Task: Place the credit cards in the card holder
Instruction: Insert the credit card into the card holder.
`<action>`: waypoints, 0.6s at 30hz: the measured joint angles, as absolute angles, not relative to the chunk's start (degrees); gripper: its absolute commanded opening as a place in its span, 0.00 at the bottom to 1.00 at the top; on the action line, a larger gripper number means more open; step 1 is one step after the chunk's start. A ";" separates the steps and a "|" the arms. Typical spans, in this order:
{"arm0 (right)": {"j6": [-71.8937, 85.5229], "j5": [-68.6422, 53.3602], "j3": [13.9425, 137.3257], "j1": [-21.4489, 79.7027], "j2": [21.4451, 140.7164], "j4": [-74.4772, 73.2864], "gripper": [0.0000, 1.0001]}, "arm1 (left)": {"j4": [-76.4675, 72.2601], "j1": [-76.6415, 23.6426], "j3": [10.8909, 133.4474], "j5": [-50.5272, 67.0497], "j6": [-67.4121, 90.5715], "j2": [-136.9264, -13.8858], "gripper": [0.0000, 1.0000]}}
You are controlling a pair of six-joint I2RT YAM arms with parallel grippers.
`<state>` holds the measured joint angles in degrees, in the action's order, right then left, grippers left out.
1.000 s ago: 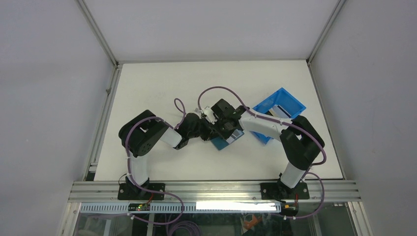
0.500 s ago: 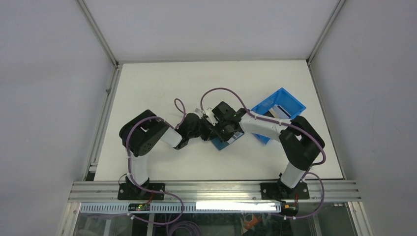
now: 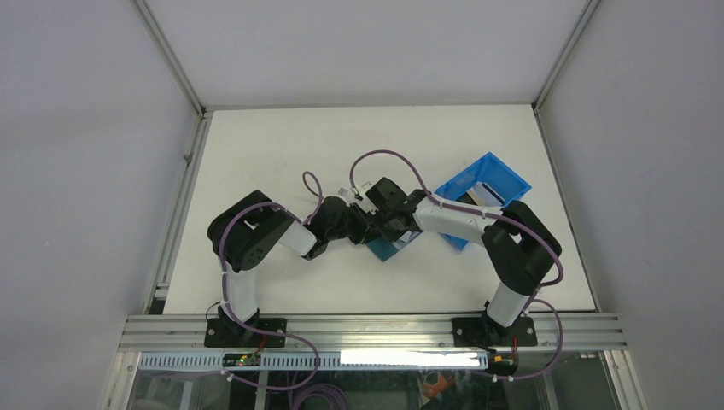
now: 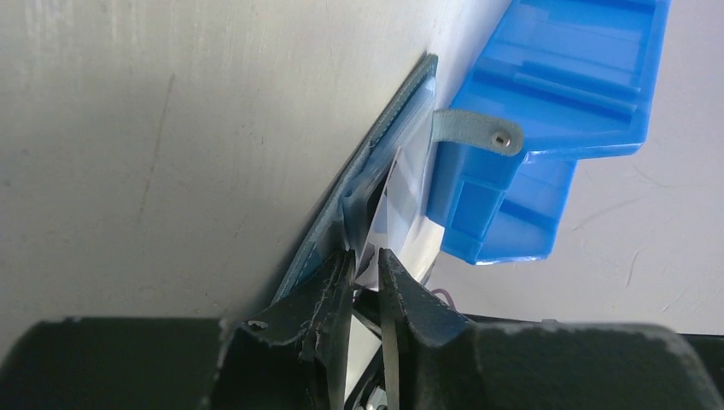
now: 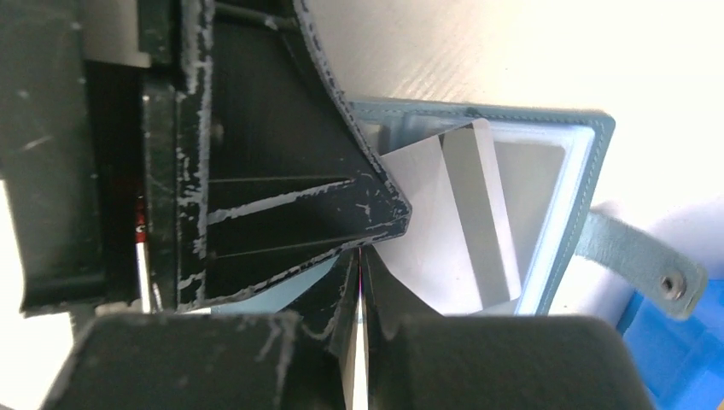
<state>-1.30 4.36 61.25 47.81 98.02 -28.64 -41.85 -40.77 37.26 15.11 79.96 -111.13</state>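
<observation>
The teal card holder (image 3: pixel 386 249) lies open on the table between both arms. In the left wrist view it (image 4: pixel 376 162) runs edge-on up from my left gripper (image 4: pixel 363 256), whose jaws are part open around its near edge. Its snap tab (image 4: pixel 478 132) hangs toward the bin. My right gripper (image 5: pixel 361 256) is shut on the corner of a pale card (image 5: pixel 461 222) with a grey stripe, which lies tilted over the holder's pocket (image 5: pixel 546 196). The left gripper's finger (image 5: pixel 256 196) sits right beside it. More cards (image 3: pixel 485 193) lie in the bin.
The bright-blue plastic bin (image 3: pixel 504 179) stands just right of the holder, close behind the tab in the left wrist view (image 4: pixel 563 85). The two wrists crowd together at mid-table (image 3: pixel 376 218). White table edges and frame rails surround the area.
The right gripper has shifted slightly left and lower over the holder, covering more of it. The left arm has barely moved.
</observation>
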 measured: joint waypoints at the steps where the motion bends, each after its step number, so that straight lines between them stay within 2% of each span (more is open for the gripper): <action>1: -1.15 4.84 61.25 47.81 98.13 -28.56 0.06 | -41.87 -40.77 37.26 15.11 79.99 -111.13 0.21; 12: -0.32 6.94 61.25 47.72 98.15 -28.56 0.07 | -41.80 -40.77 37.36 15.14 79.99 -111.13 0.21; 18: 0.62 6.04 61.28 46.59 98.15 -28.60 0.08 | -42.00 -40.75 37.36 15.11 80.14 -111.13 0.26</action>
<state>0.62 6.04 61.28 46.59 98.15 -28.60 -42.00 -40.75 37.36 15.11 80.14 -111.13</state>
